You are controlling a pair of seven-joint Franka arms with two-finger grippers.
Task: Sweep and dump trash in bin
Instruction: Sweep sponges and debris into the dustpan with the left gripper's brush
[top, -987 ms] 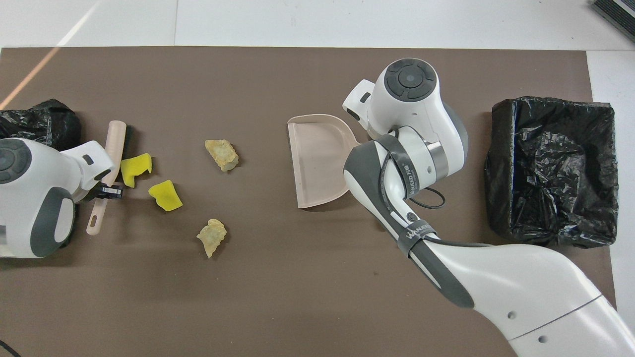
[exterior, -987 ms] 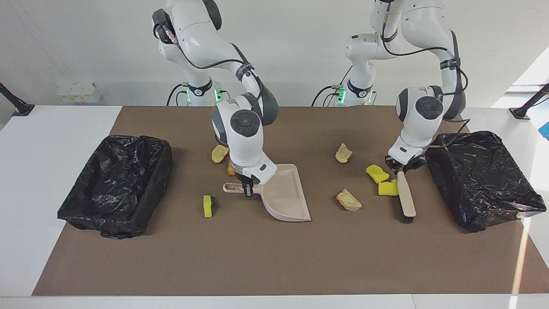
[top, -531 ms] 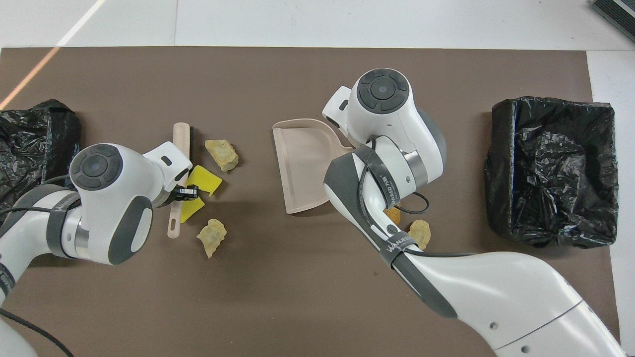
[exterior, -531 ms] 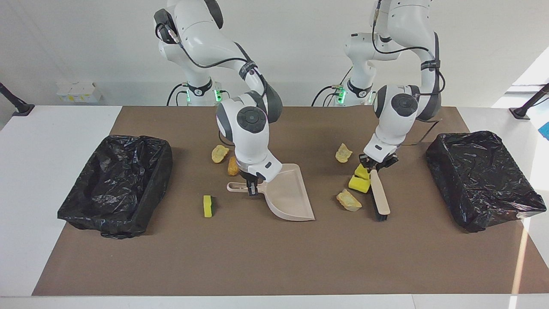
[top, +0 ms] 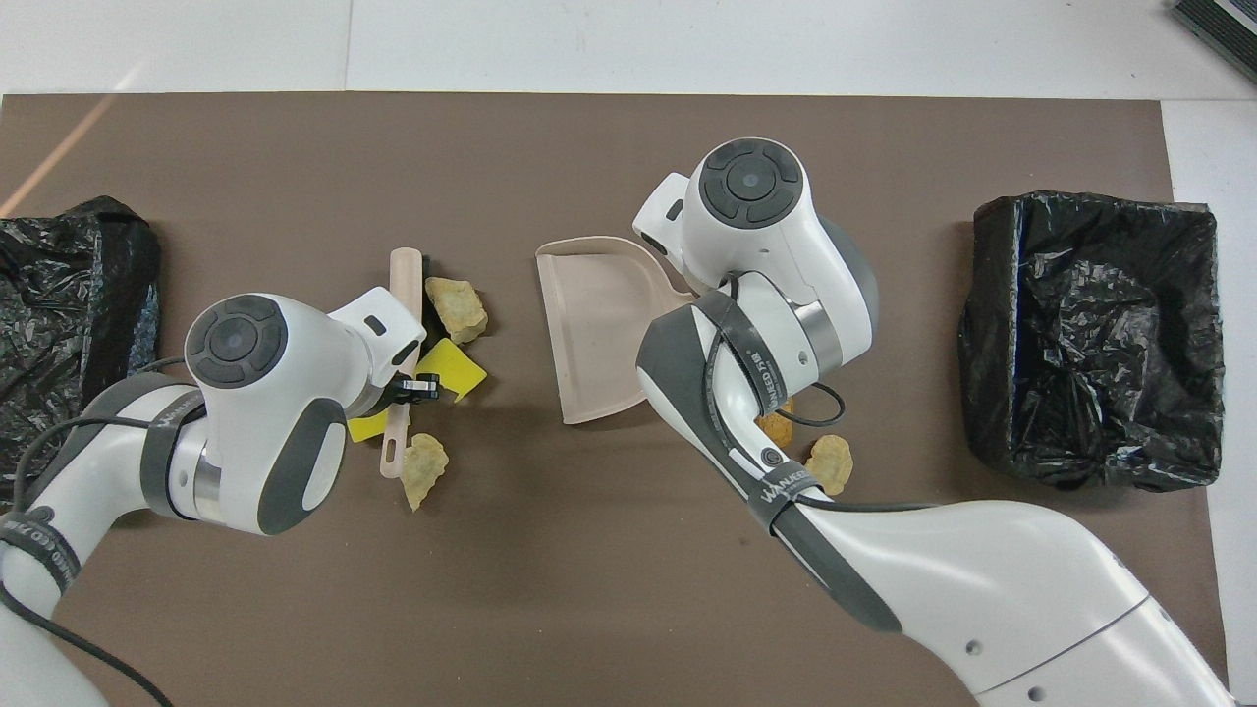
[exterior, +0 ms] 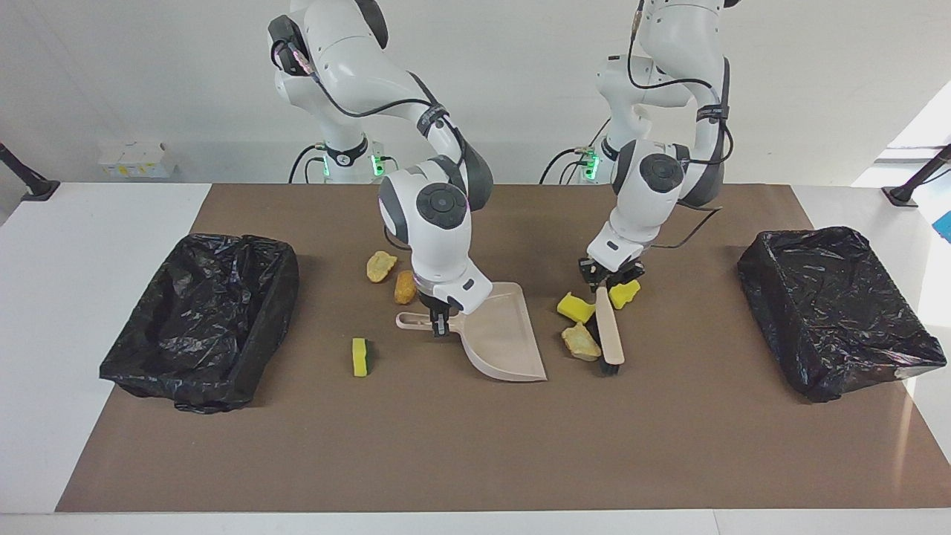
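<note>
My right gripper (exterior: 440, 325) is shut on the handle of the beige dustpan (exterior: 499, 336) (top: 594, 334), which rests on the mat with its mouth toward the left arm's end. My left gripper (exterior: 605, 285) (top: 417, 389) is shut on the beige brush (exterior: 609, 331) (top: 404, 285), bristles down on the mat. Against the brush lie two yellow sponge chunks (exterior: 576, 307) (exterior: 625, 293) and a tan lump (exterior: 582, 342) (top: 458, 306); another tan lump (top: 424, 469) sits by the handle's end. Beside the dustpan's handle lie a tan lump (exterior: 380, 266), an orange-brown lump (exterior: 405, 287) and a green-backed sponge (exterior: 360, 357).
Two black-bagged bins stand on the brown mat (exterior: 475, 446), one at the right arm's end (exterior: 200, 319) (top: 1095, 339) and one at the left arm's end (exterior: 839, 308) (top: 69, 285). In the overhead view the right arm covers the dustpan's handle and the green-backed sponge.
The left gripper has dragged the brush toward the dustpan, pushing the two yellow chunks and a tan lump along. The right gripper and dustpan have edged slightly toward the left arm's end.
</note>
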